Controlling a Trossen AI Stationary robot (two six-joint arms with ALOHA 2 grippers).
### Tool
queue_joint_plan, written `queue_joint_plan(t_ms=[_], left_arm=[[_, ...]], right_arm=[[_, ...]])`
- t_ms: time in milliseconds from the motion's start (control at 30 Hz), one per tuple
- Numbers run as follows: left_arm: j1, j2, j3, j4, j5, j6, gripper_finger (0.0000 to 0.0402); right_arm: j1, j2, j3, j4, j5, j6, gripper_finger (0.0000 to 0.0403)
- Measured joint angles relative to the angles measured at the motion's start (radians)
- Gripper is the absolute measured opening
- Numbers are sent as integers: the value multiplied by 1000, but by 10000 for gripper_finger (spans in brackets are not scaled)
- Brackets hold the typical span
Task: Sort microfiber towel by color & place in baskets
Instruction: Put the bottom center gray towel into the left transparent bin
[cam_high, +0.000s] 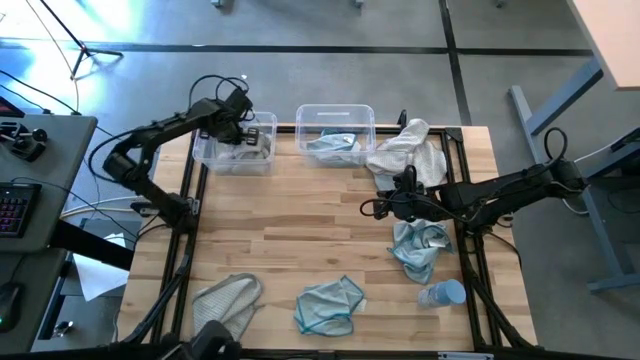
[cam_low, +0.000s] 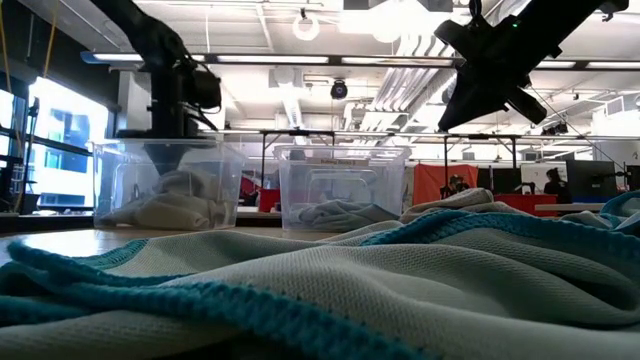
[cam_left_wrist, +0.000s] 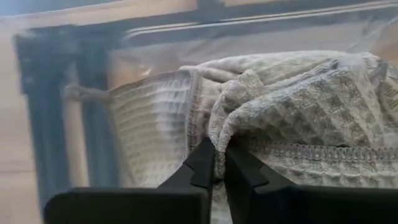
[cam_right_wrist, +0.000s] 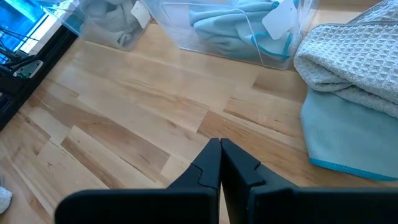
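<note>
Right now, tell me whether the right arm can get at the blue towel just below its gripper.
Probably yes: the right gripper hangs shut and empty beside the blue towel, with only bare table between.

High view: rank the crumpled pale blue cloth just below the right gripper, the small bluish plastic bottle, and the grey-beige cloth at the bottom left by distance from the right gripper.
Measured from the right gripper, shut over the table's middle right:
1. Crumpled pale blue cloth, just below it on the right side.
2. Small bluish plastic bottle, bottom right, near the table's edge.
3. Grey-beige cloth, bottom left corner, farthest.
</note>
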Motion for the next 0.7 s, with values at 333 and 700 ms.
queue_joint_plan(t_ms=[333, 700], left_arm=[[-8, 104, 0, 87, 46, 15, 36], [-8, 130, 0, 93, 60, 17, 72]], right_arm=[[0, 0, 0, 2, 0, 24, 0], [0, 0, 0, 7, 0, 24, 0]])
